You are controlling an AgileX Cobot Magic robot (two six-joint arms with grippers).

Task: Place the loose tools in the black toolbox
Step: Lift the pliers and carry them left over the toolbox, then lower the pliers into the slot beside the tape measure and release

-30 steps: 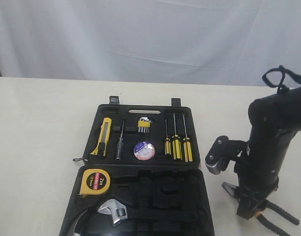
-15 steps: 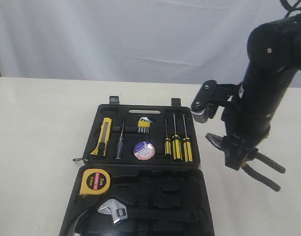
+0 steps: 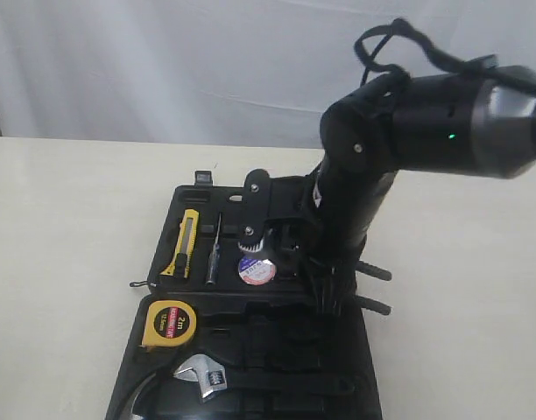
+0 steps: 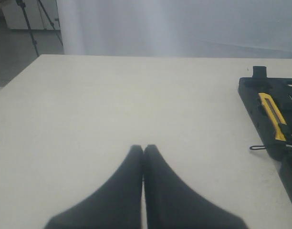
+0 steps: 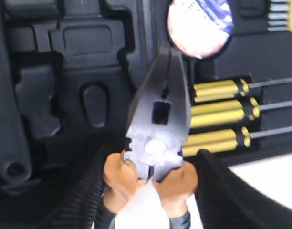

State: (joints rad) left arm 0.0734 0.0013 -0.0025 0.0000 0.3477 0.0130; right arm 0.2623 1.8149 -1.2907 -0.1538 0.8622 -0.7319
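Observation:
My right gripper [image 5: 153, 191] is shut on the orange-black handles of the steel pliers [image 5: 158, 124] and holds them over the open black toolbox [image 3: 285, 350], nose toward the tape roll [image 5: 199, 24]. In the exterior view the pliers' handles [image 3: 376, 273] stick out to the right of the arm. The yellow-black utility knife [image 3: 185, 242], the tape roll [image 3: 257, 269] and the yellow tape measure [image 3: 172, 322] lie in the box. My left gripper [image 4: 143, 149] is shut and empty over bare table, left of the box and out of the exterior view.
Yellow-handled screwdrivers [image 5: 217, 112] lie in their slots beside the pliers' nose. A silver adjustable wrench [image 3: 202, 376] rests in the near half of the box. A small dark screwdriver [image 3: 213, 249] lies next to the knife. The pale table [image 3: 67, 227] surrounds the box.
The right arm has lifted the pliers off the table at the right and swung them left, over the toolbox. The tools in the box have not moved.

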